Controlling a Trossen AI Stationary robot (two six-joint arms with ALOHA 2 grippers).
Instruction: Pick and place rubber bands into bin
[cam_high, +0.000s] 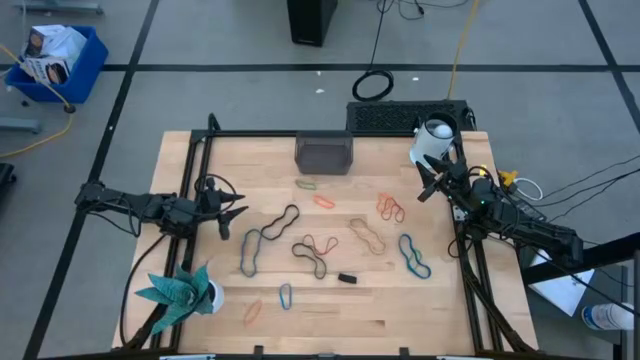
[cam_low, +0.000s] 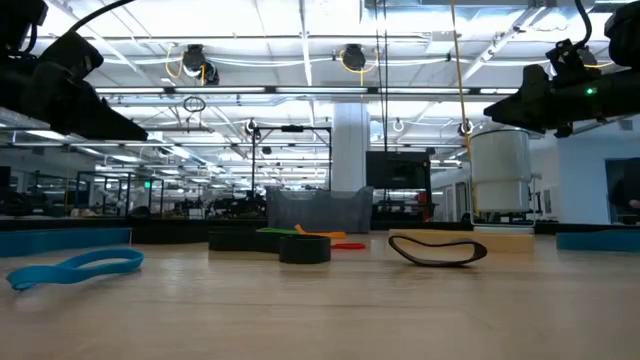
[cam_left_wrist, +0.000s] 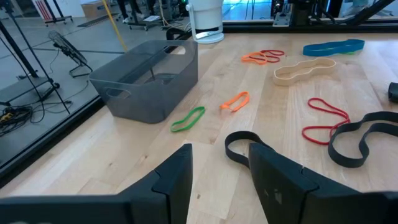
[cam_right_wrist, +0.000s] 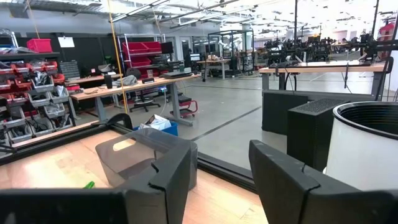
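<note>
Bands, rubber, approx. a dozen thin floppy loops (cam_high: 318, 250) in blue, teal, orange, red, black, tan, green: all loose on the light wooden desk (cam_high: 400, 305), spread across its middle; none in the bin. Small dark grey translucent plastic bin (cam_high: 324, 153), low-walled, rectangular: by the desk's far edge, centre; green band (cam_left_wrist: 188, 119) and orange band (cam_left_wrist: 234, 101) just beside it. Small black rubber band standing on its side: nr the front edge. Left gripper (cam_high: 238, 212): above the desk nr its left edge, fingers parted, holding nothing. Right gripper (cam_high: 428, 185): raised nr the far right corner, fingers spread, nothing between them, beside a white cylinder (cam_high: 435, 139).
</note>
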